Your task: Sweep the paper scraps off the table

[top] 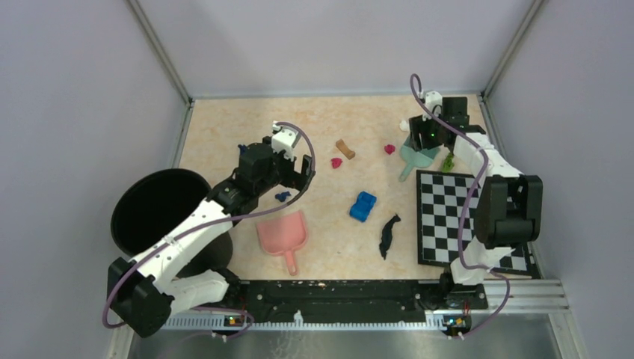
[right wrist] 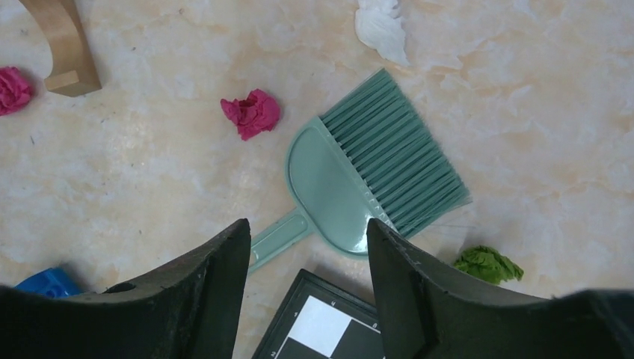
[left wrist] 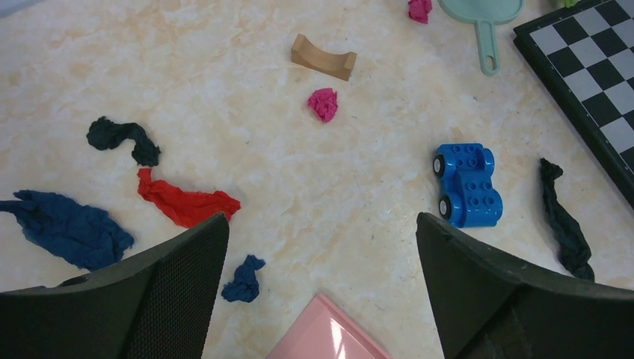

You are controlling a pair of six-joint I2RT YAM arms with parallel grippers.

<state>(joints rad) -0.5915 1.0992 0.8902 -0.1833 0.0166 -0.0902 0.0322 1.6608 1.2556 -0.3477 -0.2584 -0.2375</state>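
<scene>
On the table (top: 224, 120) lie nine scraps (left wrist: 323, 103): two black, two dark blue, two magenta, one red, one white, one green. With them are one wooden arch (left wrist: 323, 57), one blue toy car (left wrist: 469, 185), one pink dustpan (top: 282, 233), one green brush (right wrist: 351, 179) and one chequered board (top: 456, 217). One black bin (top: 153, 209) stands at the table's left side.

The left gripper (left wrist: 321, 224) hangs over the left half, jaws spread wide with nothing between them. The small blue scrap (left wrist: 243, 280) lies just beside one finger, near the dustpan's corner. The red scrap (left wrist: 187, 203) meets that finger's tip in the wrist view, and the big blue scrap (left wrist: 67, 228) and crumpled black scrap (left wrist: 119, 138) lie farther out. The long black scrap (left wrist: 564, 221) lies outside the other finger, past the car.

The right gripper (right wrist: 306, 224) is at the far right, jaws apart, held above the brush, not touching it. One magenta scrap (right wrist: 252, 112) lies ahead of it, the white scrap (right wrist: 381, 26) beyond the bristles, and the green scrap (right wrist: 487, 263) just beside one finger.
</scene>
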